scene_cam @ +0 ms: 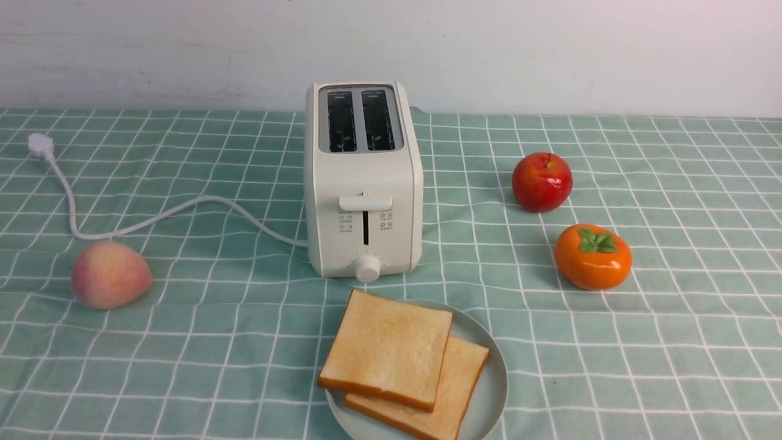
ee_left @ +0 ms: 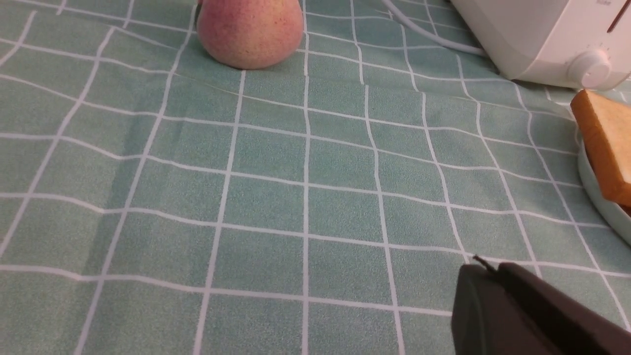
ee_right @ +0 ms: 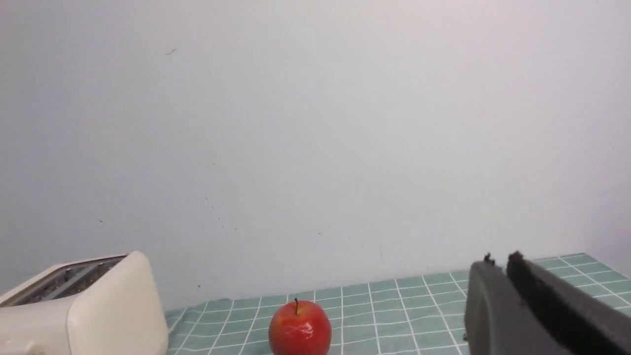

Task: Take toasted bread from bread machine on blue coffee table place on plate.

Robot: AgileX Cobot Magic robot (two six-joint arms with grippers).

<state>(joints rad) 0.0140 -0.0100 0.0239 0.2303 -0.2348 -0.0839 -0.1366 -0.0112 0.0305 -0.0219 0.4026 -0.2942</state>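
Two slices of toasted bread (scene_cam: 387,349) lie overlapping on the pale plate (scene_cam: 493,379) at the front of the blue coffee table (scene_cam: 220,342). Behind the plate stands the cream bread machine (scene_cam: 364,183), both slots dark and bare, lever up. Neither arm shows in the front view. In the left wrist view my left gripper (ee_left: 485,267) is shut with nothing in it, over the cloth and well clear of the bread (ee_left: 605,143) and the plate's rim (ee_left: 599,197). My right gripper (ee_right: 499,260) is shut on nothing, held up facing the wall, with the bread machine (ee_right: 84,305) off to one side.
A pink peach (scene_cam: 110,274) lies left of the bread machine beside its white cord (scene_cam: 153,217) and plug (scene_cam: 40,145). On the right sit a red apple (scene_cam: 542,181) and an orange persimmon (scene_cam: 592,256). A white wall (scene_cam: 550,49) closes the back.
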